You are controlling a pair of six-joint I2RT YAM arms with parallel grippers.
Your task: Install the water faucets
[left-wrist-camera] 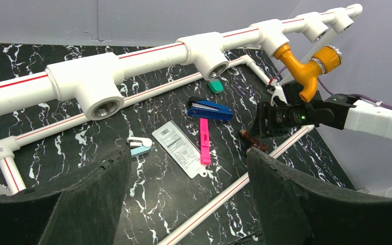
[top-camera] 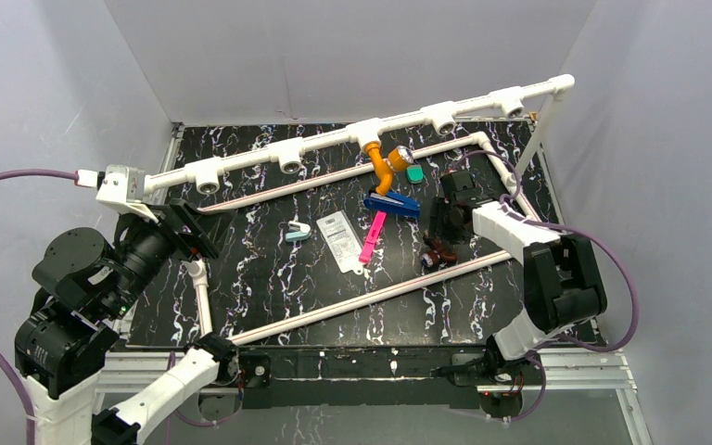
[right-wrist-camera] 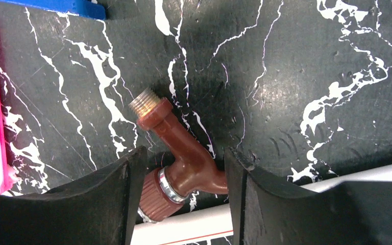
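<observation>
In the top camera, the orange faucet (top-camera: 385,167), with a silvery knob, sits in a tee of the raised white pipe (top-camera: 334,144) at the far side. The dark brown faucet (top-camera: 438,252) lies on the black marbled worktop (top-camera: 269,269), under the right claw (top-camera: 445,232), whose arm bends down over it. The left claw (top-camera: 190,232) is held up near the left end of the pipe. A white card (top-camera: 340,239) carries print too small to read.

In the left wrist camera, the left claw stands wide open.

In the right wrist camera, the brown faucet shows a threaded end, a shiny ring and a ribbed knob, and lies just beside a low pipe (right-wrist-camera: 347,176). The jaws of the right claw stand close on both sides of it; whether they already grip cannot be told.
</observation>
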